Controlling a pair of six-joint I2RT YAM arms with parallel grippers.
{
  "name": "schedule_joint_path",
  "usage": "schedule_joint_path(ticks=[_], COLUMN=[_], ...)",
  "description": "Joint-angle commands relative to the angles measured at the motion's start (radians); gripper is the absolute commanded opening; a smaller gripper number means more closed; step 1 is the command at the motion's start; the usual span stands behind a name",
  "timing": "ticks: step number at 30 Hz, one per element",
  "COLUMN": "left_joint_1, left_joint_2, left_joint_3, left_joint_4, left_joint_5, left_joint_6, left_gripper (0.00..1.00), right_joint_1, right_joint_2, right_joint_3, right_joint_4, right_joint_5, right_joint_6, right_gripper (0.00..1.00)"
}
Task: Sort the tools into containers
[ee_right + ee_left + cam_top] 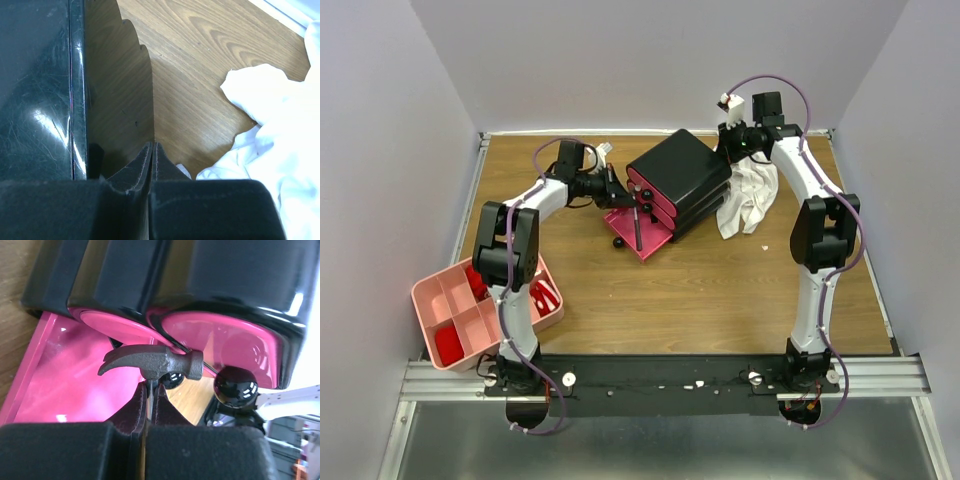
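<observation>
Wooden worktop (720, 290) up top, and the left pincer (150, 390) is clamped tight on the hammer (155, 362) just under its head. That head sits crosswise past the fingertips, right at the black box (680, 170) front. The open bottom drawer (55, 380) lies alongside, so I'd say the release goes there. Right pincer (151, 147), closed on nothing, sits behind the box by the white cloth (748, 200).

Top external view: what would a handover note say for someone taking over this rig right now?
Left gripper: shut on the hammer just below its head, over the open bottom drawer.
Right gripper: shut, empty, beside the black box.
Done: pink tray holds red items, too small to identify.
Left: release the hammer into the drawer, then close it, probably.
</observation>
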Motion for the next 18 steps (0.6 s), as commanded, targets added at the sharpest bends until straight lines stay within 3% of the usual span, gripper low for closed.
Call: schedule_joint_path(ticks=[1,9,18], left_joint_1=[-0.007,-0.011,-0.029], left_joint_2=[0.049,0.098,0.142], left_joint_3=[-0.006,-0.034,0.033], left_joint_4=[0.144,0.136,-0.016], left_joint_5=[0.053,0.012,-0.082], left_joint_6=[-0.098,-0.117,-0.042], left_gripper=[0.00,0.00,0.00], right_joint_1=[0.040,0.059,0.073], right_joint_2=[0.050,0.064,0.070], right_joint_3=[-0.064,-0.064,-0.064], right_joint_4=[-0.061,-0.059,-0.056], right_joint_5=[0.052,0.056,0.068], right_joint_6=[-0.019,-0.017,-0.026], right_gripper=[0.08,0.08,0.08])
